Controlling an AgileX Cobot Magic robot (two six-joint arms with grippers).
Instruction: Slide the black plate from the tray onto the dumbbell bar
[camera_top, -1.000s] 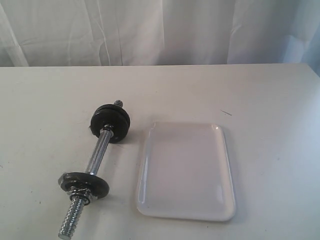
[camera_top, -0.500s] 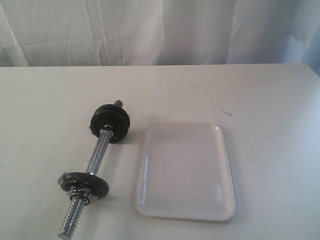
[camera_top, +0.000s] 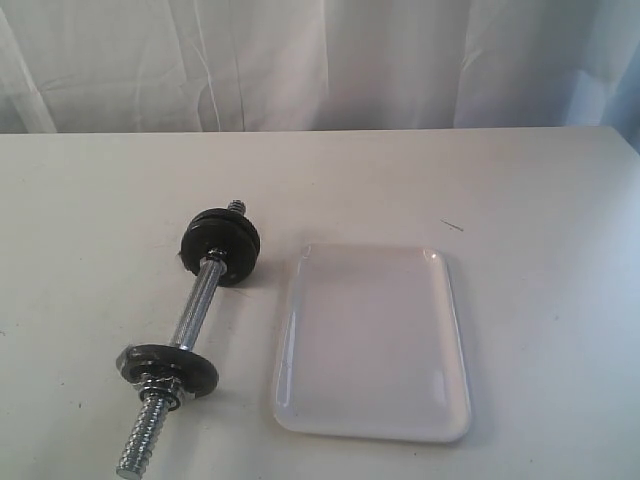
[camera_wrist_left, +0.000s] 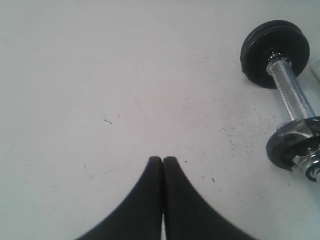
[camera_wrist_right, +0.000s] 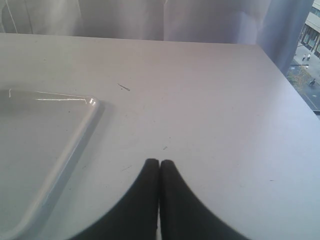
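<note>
Grippers idle: my left gripper (camera_wrist_left: 163, 161) and right gripper (camera_wrist_right: 159, 163) are pinched closed on nothing. The black plate (camera_top: 220, 245) sits on the dumbbell bar (camera_top: 195, 305), off the bare tray (camera_top: 372, 345) near the front edge of the table (camera_top: 540, 300). A nudge could roll the bar, loosening the plate.

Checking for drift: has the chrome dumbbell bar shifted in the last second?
No. The chrome dumbbell bar lies just as before beside the glossy white tray.

Looks like a lab-style test setup, not a home. There's a plain white tabletop (camera_top: 90, 200), scuffed and speckled, and a white curtain (camera_top: 330, 60) hung as a backdrop out past the right gripper (camera_wrist_right: 159, 162). A window (camera_wrist_right: 310, 65) beyond the tabletop's corner shows buildings and a street below.
</note>
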